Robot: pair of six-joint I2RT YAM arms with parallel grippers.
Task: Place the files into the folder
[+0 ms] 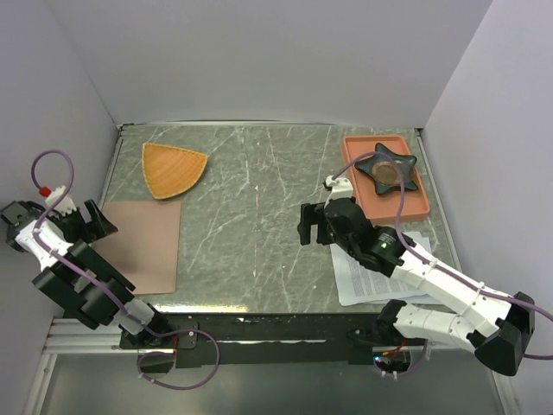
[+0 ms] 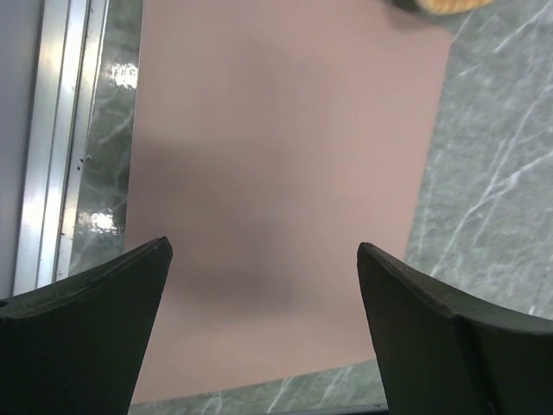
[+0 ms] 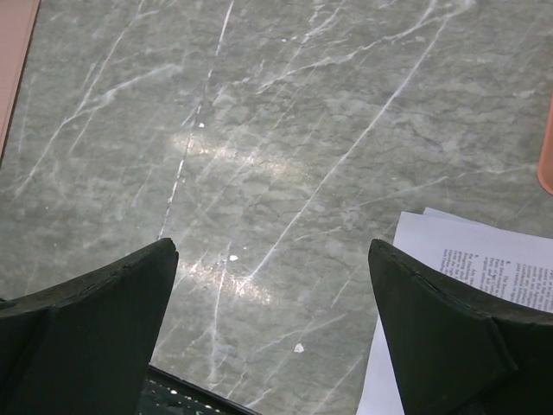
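- Thin, flat pinkish-brown card folder (image 1: pixel 143 251) on the left side of the grey-green marbled tabletop (image 1: pixel 259 199), closed and lying flat.
- Folder long axis roughly near-to-far, slightly skewed; near short edge just short of the tabletop's front rim.
- Left pincer (image 1: pixel 102 221) hovering over the folder's left part, released: jaws spread wide, nothing between them. Left wrist view: folder (image 2: pixel 276 173) filling the gap below the pincer (image 2: pixel 263 251).
- White paper files with dense black text (image 1: pixel 354 281) at the right front of the tabletop, well apart from the folder and not inside it.
- Files partly hidden under the right arm; long axis apparently near-to-far, not certain. Two offset corners in the right wrist view (image 3: pixel 467 259), so sheets not squared up.
- Right pincer (image 1: pixel 308 225) just left of the files' far corner, released, jaws wide, over bare tabletop (image 3: pixel 276 156), gripping nothing.
- Orange fan-shaped plate (image 1: pixel 173 169) just beyond the folder's far edge.
- Salmon rectangular tray (image 1: pixel 416 204) at far right, holding a dark star-shaped object (image 1: pixel 386 169).
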